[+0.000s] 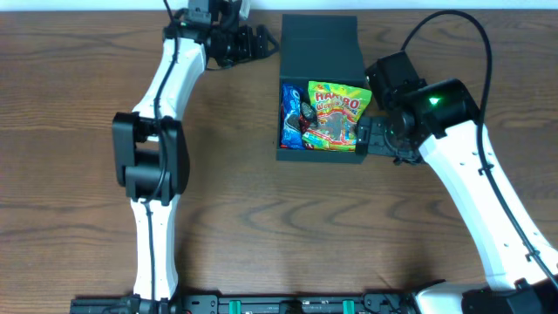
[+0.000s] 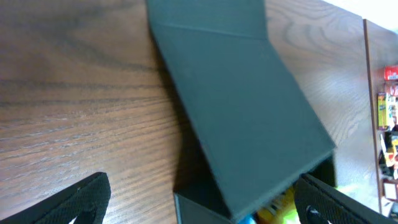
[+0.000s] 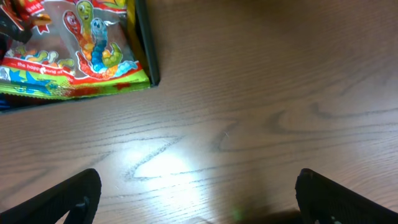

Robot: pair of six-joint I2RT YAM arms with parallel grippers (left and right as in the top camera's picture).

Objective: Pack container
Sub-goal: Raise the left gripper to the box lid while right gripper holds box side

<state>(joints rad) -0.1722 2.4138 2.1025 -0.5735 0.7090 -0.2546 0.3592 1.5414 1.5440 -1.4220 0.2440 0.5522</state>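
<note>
The container (image 1: 319,155) is a dark teal-black square box at the table's back middle, its hinged flap lid (image 1: 321,48) standing open at the far side. Inside lie a green gummy packet (image 1: 336,113) and other snack packets (image 1: 292,113). My left gripper (image 1: 257,41) is open and empty, just left of the lid. In the left wrist view the lid (image 2: 242,106) slants over the box between my left fingers (image 2: 202,202). My right gripper (image 1: 373,138) is open and empty at the box's right wall. The right wrist view shows the gummy packet (image 3: 68,50), the box wall (image 3: 144,43) and my right fingers (image 3: 199,196) over bare wood.
The wooden table (image 1: 288,227) spreads to the front and to both sides of the box. The left arm's links (image 1: 153,157) stretch along the left side, the right arm's (image 1: 475,183) along the right. A shelf of colourful packets (image 2: 388,112) shows at the left wrist view's right edge.
</note>
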